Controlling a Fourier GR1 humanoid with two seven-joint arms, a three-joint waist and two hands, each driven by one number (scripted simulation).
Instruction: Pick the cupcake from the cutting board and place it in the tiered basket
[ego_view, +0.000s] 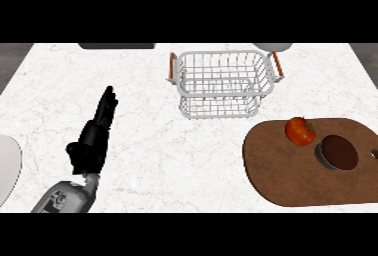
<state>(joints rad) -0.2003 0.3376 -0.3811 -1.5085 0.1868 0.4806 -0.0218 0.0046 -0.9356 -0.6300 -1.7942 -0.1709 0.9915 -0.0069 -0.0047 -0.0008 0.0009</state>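
We see cupcake (338, 152) on cutting board (310, 167), beside tomato (300, 131). Left hand (94, 135) over table, fingers straight, holding nothing; right hand unseen. Risk: our reach knocks tomato, or cupcake catches tiered basket (221, 85) rim.

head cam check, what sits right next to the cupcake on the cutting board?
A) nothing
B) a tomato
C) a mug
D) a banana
B: a red tomato lies on the brown cutting board just up-left of the dark-topped cupcake.
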